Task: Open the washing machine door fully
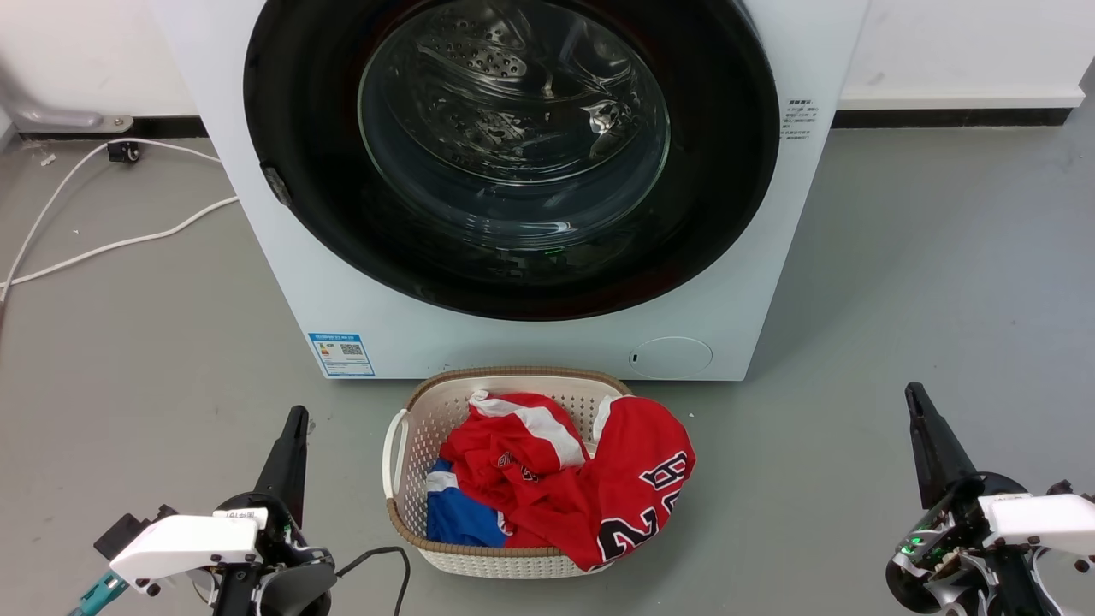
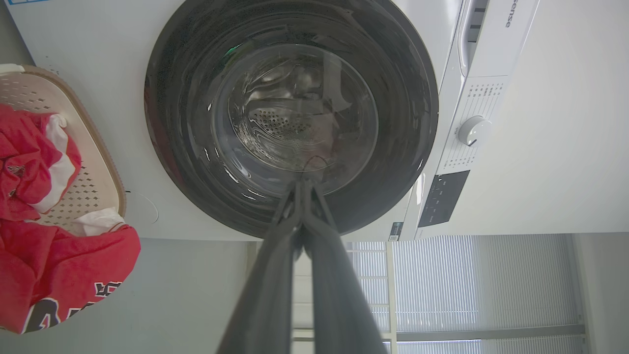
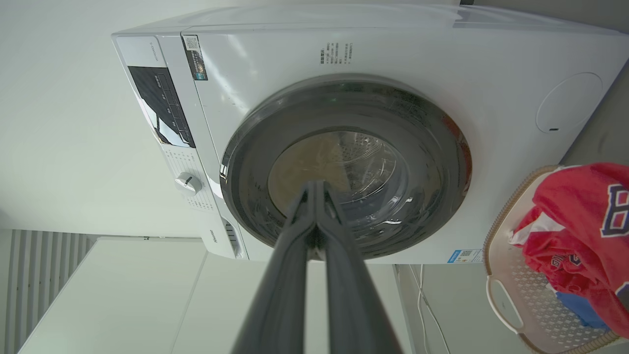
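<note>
The left gripper [image 1: 295, 421] is held low, its two dark fingers pressed together and pointed forward. The right gripper [image 1: 915, 399], well apart to its right, is closed likewise, tips touching.

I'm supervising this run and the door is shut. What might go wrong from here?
1. The laundry basket sits right before the washing machine, below the washing machine door; an arm reaching in may knock it.
2. The glossy door shows just a small catch at its left edge; the left gripper and right gripper, both shut, may slip off.
3. A white cable lies on the floor at left; the wheels might snag it.
</note>
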Motion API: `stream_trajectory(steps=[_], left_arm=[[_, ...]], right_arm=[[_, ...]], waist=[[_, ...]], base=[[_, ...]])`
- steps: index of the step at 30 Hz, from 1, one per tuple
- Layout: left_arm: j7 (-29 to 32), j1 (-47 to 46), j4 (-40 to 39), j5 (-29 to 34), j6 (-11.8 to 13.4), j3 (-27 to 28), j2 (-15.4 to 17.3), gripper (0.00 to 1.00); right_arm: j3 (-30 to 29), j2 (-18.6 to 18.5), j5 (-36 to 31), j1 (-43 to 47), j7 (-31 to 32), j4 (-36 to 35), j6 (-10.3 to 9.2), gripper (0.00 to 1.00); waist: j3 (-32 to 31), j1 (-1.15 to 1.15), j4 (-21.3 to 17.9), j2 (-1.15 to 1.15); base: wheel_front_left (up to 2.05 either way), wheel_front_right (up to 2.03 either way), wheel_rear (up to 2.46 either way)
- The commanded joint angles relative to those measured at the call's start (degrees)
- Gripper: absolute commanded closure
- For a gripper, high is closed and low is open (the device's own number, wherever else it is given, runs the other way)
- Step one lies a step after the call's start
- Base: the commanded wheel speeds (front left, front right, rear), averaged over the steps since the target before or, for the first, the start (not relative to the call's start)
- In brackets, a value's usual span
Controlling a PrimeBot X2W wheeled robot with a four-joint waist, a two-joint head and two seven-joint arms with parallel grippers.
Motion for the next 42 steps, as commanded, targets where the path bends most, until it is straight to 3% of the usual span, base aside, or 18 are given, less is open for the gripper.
stream_trajectory(steps=[1, 19, 20, 32, 42], left_arm=[[0.2, -0.5, 0.0, 0.2, -0.2, 0.2, -0.1, 1.00], [0.2, -0.5, 0.0, 0.2, -0.2, 0.2, -0.1, 1.00], [0.0, 0.0, 0.0, 0.0, 0.0, 0.0, 0.0, 0.00], [-2.4, 2.3, 0.3, 2.5, 0.0, -0.3, -0.2, 0.00], [-5.1, 2.7, -3.7, 15.2, 2.4, -1.0, -0.2, 0.00]], right_arm=[[0.1, -0.1, 0.2, -0.7, 0.1, 0.1, 0.00, 1.00], [0.1, -0.1, 0.2, -0.7, 0.1, 0.1, 0.00, 1.00], [0.0, 0.0, 0.0, 0.0, 0.0, 0.0, 0.00, 0.00], [-0.2, 0.1, -2.9, 2.5, -2.4, 1.2, -0.01, 0.00], [-0.1, 0.1, -17.8, 3.4, -5.1, -3.6, 0.00, 0.00]], waist=[[0.0, 0.00, 0.0, 0.00], [0.0, 0.00, 0.0, 0.00], [0.0, 0.00, 0.0, 0.00], [0.1, 0.00, 0.0, 0.00], [0.2, 0.00, 0.2, 0.00]], base=[[0.00, 0.00, 0.00], [0.00, 0.00, 0.00], [0.00, 0.00, 0.00], [0.00, 0.00, 0.00], [0.00, 0.00, 0.00]])
